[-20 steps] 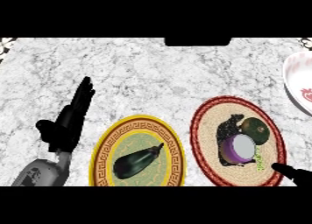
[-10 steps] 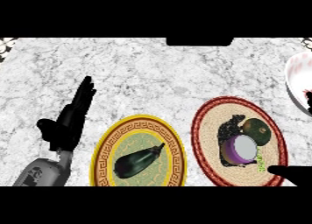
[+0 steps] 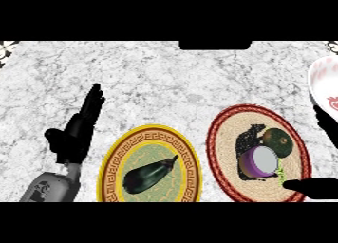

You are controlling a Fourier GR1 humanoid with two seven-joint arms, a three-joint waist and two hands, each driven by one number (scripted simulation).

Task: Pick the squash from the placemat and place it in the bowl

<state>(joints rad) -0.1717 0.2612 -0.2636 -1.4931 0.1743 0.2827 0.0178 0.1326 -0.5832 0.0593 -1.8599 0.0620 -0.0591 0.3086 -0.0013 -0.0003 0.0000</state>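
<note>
While the squash [image 3: 277, 141] sits on the woven placemat [image 3: 228, 128] beside a purple can [image 3: 259, 160], right hand [image 3: 336, 142] fingers [image 3: 326, 124] spread open just right of it; bowl [image 3: 329, 85] lies beyond the fingertips.

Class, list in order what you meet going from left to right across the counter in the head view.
Left hand → yellow-rimmed plate with eggplant → red-rimmed woven placemat holding purple can, then squash → white bowl at the right edge.

left hand [image 3: 75, 134]: black | forearm [image 3: 52, 188]: grey | right hand [image 3: 326, 186]: black
</note>
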